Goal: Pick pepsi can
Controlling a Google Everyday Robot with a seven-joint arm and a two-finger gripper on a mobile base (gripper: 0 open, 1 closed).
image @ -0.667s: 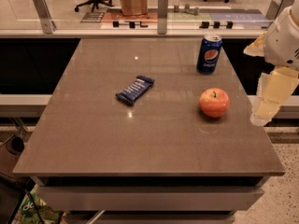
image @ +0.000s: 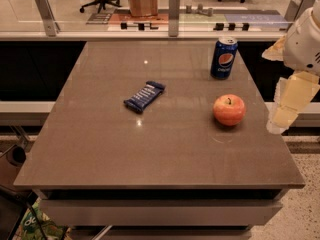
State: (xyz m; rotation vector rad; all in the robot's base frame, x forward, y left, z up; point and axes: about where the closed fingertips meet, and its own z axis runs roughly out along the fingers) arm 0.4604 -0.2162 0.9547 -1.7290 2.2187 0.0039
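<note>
In the camera view, you are looking at the pepsi can [image: 224,58] standing upright at the far right of the counter [image: 150,154]. It is showing you its round red-white-blue Pepsi logo; the small wording under it you cannot make out. An apple [image: 229,109] is sitting nearer to you than the can and apart from it. A dark blue snack bar wrapper [image: 144,96] is lying flat at mid-counter, to the left, its white print unreadable. Your end effector [image: 282,118] is hanging beyond the counter's right edge, right of the apple and well apart from the can. It is wide open.
</note>
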